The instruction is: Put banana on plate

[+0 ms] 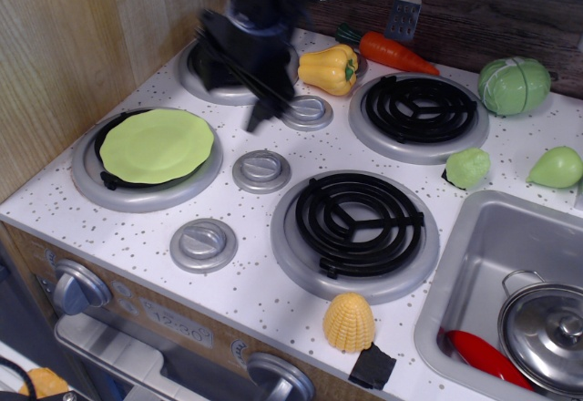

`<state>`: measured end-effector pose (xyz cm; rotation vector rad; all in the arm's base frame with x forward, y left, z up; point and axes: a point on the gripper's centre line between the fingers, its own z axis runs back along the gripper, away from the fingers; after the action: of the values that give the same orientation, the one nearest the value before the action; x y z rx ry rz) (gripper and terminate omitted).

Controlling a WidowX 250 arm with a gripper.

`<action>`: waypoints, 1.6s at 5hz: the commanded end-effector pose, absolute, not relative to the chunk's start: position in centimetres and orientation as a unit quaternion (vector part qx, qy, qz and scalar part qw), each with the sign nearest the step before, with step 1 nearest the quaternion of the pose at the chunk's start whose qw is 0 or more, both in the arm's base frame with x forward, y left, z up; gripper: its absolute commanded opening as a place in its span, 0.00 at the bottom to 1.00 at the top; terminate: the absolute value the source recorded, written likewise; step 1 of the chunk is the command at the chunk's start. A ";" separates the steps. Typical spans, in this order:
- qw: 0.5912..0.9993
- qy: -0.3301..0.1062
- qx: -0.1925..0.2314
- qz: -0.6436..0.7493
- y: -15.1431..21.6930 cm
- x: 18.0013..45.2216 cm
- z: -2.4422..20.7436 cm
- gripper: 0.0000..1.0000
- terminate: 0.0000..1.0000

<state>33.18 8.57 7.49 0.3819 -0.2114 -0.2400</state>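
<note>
The light green plate (155, 144) lies on the front left burner. My gripper (230, 87) is blurred with motion and hangs over the back left burner (202, 80), behind the plate. Its jaws look spread apart with nothing between them; one fingertip (254, 120) points down near the knob beside that burner. The banana is hidden behind the gripper and arm.
A yellow-orange bell pepper (330, 67) and a carrot (393, 52) lie at the back. Three silver knobs, e.g. (261, 169), stand between the burners. A corn piece (349, 321) is at the front edge. Green vegetables (516, 85) and a sink (474, 282) with a lidded pot (549, 330) are on the right. A wooden wall is on the left.
</note>
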 end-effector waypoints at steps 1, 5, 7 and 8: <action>0.952 -0.163 0.198 -0.167 12.8 37.1 8.4 1.00 0.00; 0.936 -0.215 0.127 -0.250 17.5 44.6 5.4 1.00 0.00; 0.945 -0.219 0.107 -0.216 15.8 44.4 4.6 0.00 0.00; 0.954 -0.203 0.123 -0.185 14.7 42.6 6.4 0.00 0.00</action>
<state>40.45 13.67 3.70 0.2349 -0.2753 -0.3172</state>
